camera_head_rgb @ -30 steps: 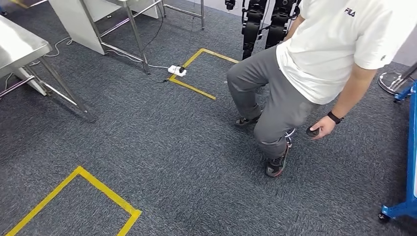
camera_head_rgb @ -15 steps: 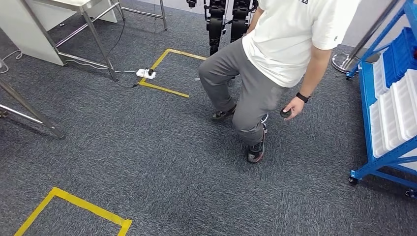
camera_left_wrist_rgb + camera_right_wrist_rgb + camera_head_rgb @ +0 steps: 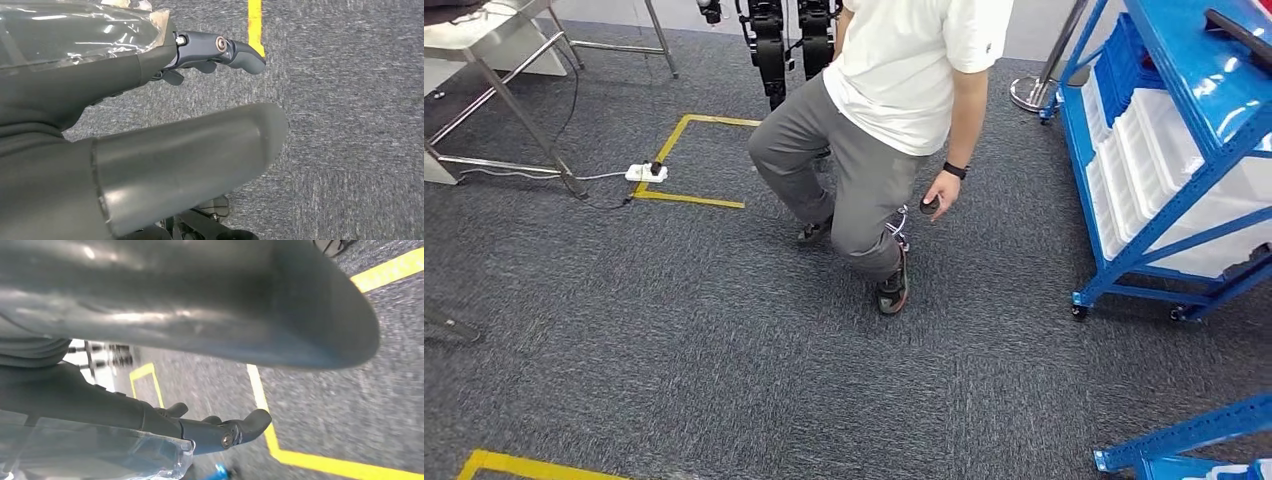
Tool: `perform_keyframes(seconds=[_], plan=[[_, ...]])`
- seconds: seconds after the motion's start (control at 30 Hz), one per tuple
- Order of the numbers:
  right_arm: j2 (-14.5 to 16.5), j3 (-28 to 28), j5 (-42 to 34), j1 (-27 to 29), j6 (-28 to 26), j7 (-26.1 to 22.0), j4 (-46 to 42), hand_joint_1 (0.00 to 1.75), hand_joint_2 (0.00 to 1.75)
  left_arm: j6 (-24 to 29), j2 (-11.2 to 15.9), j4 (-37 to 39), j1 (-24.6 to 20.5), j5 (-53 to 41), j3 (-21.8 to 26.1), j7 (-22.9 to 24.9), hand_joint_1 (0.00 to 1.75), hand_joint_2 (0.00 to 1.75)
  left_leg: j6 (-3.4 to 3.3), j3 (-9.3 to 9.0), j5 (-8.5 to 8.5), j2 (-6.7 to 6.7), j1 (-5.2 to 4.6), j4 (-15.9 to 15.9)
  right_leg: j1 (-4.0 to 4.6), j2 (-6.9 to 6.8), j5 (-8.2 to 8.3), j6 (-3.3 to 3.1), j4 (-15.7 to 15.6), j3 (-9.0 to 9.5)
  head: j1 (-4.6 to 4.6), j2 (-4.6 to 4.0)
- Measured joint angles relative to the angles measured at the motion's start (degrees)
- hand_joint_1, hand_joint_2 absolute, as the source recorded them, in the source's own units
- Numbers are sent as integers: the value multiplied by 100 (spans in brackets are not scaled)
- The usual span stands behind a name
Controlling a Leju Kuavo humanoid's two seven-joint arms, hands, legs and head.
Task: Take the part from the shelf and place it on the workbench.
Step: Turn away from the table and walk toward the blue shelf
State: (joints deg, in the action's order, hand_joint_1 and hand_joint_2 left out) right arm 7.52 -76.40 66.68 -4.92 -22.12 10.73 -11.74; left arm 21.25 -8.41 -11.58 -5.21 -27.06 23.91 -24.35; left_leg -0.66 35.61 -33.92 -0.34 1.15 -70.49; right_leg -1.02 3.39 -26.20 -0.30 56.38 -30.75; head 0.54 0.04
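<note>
Head view: you're looking down at grey carpet (image 3: 674,330) w/ a person (image 3: 879,120) mid-frame, white shirt, grey trousers, one knee bent, dark watch on the wrist. Their hand (image 3: 941,190) hangs low beside the knee and holds a small dark round part (image 3: 929,206); too small to tell its axis or which way it faces. To the right stands a blue shelf (image 3: 1169,215) on casters, tilted trays w/ white bins (image 3: 1144,150) in them; the part is near it but apart from it, over the floor. A second blue frame (image 3: 1184,440) pokes in at bottom right. Far left, a metal table (image 3: 484,40) w/ thin legs, a white power strip (image 3: 646,172) on the carpet beside a yellow tape square (image 3: 686,160); more yellow tape (image 3: 534,465) at the bottom edge. Dark legs of another robot (image 3: 789,40) stand behind the person. Left wrist view: your left hand (image 3: 210,55) hangs over carpet, thick grey thumb (image 3: 190,160) stretched out, dark fingers (image 3: 235,50) extended w/ a slight curl, apart from the thumb, nothing in them, touching nothing. A yellow tape line (image 3: 255,22) runs past the fingertips. Right wrist view: right hand (image 3: 220,405), same pose, big thumb (image 3: 225,305) straight, dark fingers (image 3: 240,430) out and slightly bent, wide gap between, holding nothing. Yellow tape corners (image 3: 310,460) on the carpet beyond, view a bit blurred.
</note>
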Motion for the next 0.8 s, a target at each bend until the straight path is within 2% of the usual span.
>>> perform_keyframes(seconds=[0.03, 0.07, 0.1, 0.13, 0.17, 0.2, 0.23, 0.27, 0.3, 0.33, 0.37, 0.4, 0.43, 0.47, 0.5, 0.57, 0.6, 0.63, 0.67, 0.7, 0.73, 0.77, 0.8], plan=[[0, -8, 7, 4, 0, 0, -1, 0, 0, -7, -3, 0, 2, 4, -1, 3, 0, 0, 1, -179, 225, -105, 31, 386, -2, 83, 2, 6, 17, -6, 2, 0], [-1, -14, 19, -1, 0, 0, -3, 0, 0, -13, -4, 1, 6, 13, 0, 7, 0, 0, 5, -342, 379, -244, 57, 753, 14, 158, -1, 24, 49, -26, 1, 0], [-2, -16, 34, -9, 0, 0, -8, 0, 0, -14, -7, 2, 9, 26, 1, 10, 0, 0, 3, -452, 475, -357, 68, 1019, 24, 229, 4, 55, 74, -62, -1, 0], [-5, -16, 48, -12, 1, 0, -15, 0, 0, -15, -14, 2, 12, 39, 2, 13, 0, 0, -11, -493, 498, -427, 59, 1143, 33, 293, 18, 98, 87, -112, -1, 0], [-9, -16, 59, -10, 4, -4, -22, 0, 0, -16, -23, 2, 13, 53, 4, 15, 0, 0, -36, -490, 491, -416, 32, 1173, 36, 357, 38, 150, 88, -159, -3, 0], [-13, -16, 66, 1, 11, -19, -30, 0, 0, -19, -34, 0, 10, 64, 5, 16, 0, 0, -88, -479, 521, -343, 16, 1193, 30, 417, 64, 206, 76, -206, -8, 0], [-16, -16, 67, 14, 22, -44, -37, 0, 0, -24, -43, -2, 5, 70, 7, 18, 0, 0, -148, -482, 557, -273, 1, 1231, 27, 377, 61, 240, 103, -252, -11, 0], [-17, -16, 68, 20, 35, -80, -44, 0, 0, -29, -46, -5, -2, 76, 8, 25, 0, 0, -209, -484, 596, -199, -4, 1275, 29, 264, 8, 250, 202, -319, -25, 0], [-16, -16, 71, 16, 50, -123, -49, 0, 0, -41, -46, -9, -9, 84, 9, 38, 0, 0, -261, -484, 631, -111, -7, 1317, 36, 103, -115, 237, 433, -444, -43, 0], [-13, -16, 79, 8, 66, -164, -53, 0, 0, -52, -40, -11, -15, 99, 9, 52, 0, 0, -291, -479, 647, -24, -24, 1330, 31, -79, -279, 205, 759, -604, -57, 0], [-10, -16, 104, -2, 93, -208, -55, 0, 0, -61, -31, -13, -16, 126, 10, 65, 0, 0, -307, -464, 655, 69, -38, 1333, 30, -182, -458, 182, 1155, -793, -71, 0], [-9, -12, 145, -6, 134, -251, -56, 0, 0, -68, -18, -13, -16, 167, 14, 67, 0, 0, -310, -450, 658, 167, -53, 1332, 22, -233, -597, 182, 1515, -953, -75, 0], [-13, -2, 199, 1, 184, -295, -57, 0, 0, -68, -3, -13, -15, 221, 26, 54, 0, 0, -310, -439, 659, 258, -64, 1332, 13, -255, -655, 205, 1698, -1010, -75, 0], [-22, 14, 256, 15, 236, -335, -58, 0, 0, -65, 13, -13, -15, 278, 42, 33, 0, 0, -309, -431, 661, 340, -71, 1331, 5, -273, -645, 241, 1699, -966, -76, 0], [-36, 38, 309, 30, 280, -371, -58, 0, 0, -61, 28, -13, -15, 332, 67, 6, 0, 0, -305, -429, 662, 415, -74, 1330, -5, -313, -556, 287, 1442, -786, -79, 0], [-65, 97, 384, 32, 333, -421, -61, 0, 0, -51, 60, -14, -12, 414, 127, -44, 0, 0, -272, -444, 655, 547, -87, 1318, -3, -561, -326, 341, 590, -258, -85, 0], [-74, 128, 414, 17, 347, -439, -62, 0, 0, -42, 78, -15, -8, 444, 159, -66, 0, 0, -238, -458, 644, 611, -99, 1311, 15, -677, -234, 328, 249, -63, -83, 0], [-80, 156, 436, 4, 354, -449, -63, 0, 0, -34, 97, -16, -6, 465, 184, -81, 0, 0, -199, -478, 627, 667, -110, 1303, 38, -751, -186, 298, 63, 33, -77, 0], [-85, 179, 457, -2, 356, -455, -63, 0, 0, -27, 113, -17, -7, 480, 207, -95, 0, 0, -161, -498, 612, 723, -114, 1303, 70, -742, -169, 256, 23, 34, -71, 0], [-89, 199, 472, 1, 356, -457, -63, 0, 0, -22, 124, -19, -14, 490, 223, -104, 0, 0, -123, -519, 604, 779, -105, 1306, 80, -674, -151, 212, 11, 25, -67, 0], [-93, 216, 483, 9, 356, -455, -63, 0, 0, -21, 136, -20, -23, 495, 238, -110, 0, 0, -86, -525, 584, 772, -82, 1287, 46, -611, -131, 169, -3, 39, -66, 0], [-95, 230, 495, 10, 356, -450, -63, 0, 0, -20, 150, -21, -28, 501, 257, -119, 0, 0, -52, -500, 514, 670, -59, 1209, 17, -549, -107, 120, -15, 52, -56, 0], [-95, 247, 510, 6, 356, -438, -63, 0, 0, -18, 164, -22, -24, 513, 277, -127, 0, 0, -22, -428, 377, 509, -39, 1031, -15, -490, -76, 66, -26, 61, -43, 0]])
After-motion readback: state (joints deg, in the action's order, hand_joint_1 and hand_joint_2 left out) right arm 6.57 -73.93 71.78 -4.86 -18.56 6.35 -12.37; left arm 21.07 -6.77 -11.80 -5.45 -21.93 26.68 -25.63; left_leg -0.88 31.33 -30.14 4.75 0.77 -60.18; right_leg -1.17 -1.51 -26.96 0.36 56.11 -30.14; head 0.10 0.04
